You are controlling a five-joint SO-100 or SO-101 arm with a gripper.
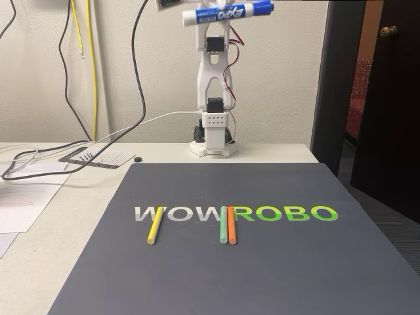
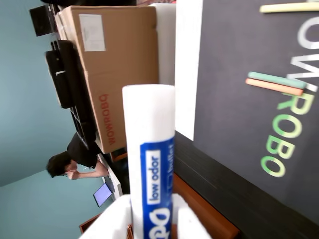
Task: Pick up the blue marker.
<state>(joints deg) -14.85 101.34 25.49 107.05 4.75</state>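
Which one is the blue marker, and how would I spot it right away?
Look at the white robot arm standing behind the dark mat in the fixed view. At its top, the gripper holds the blue marker level, high above the table. Unlike the thin yellow stick, green stick and orange stick on the mat, it is fat and white with a blue cap.

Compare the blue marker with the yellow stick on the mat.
The blue marker is held high above the table in the gripper, lying roughly level; the yellow stick rests flat on the dark mat, across the W of the lettering. The blue marker is thick, with a white barrel and blue printed label; the yellow stick is thin and plain, one colour all over. Both are straight and rod-shaped.
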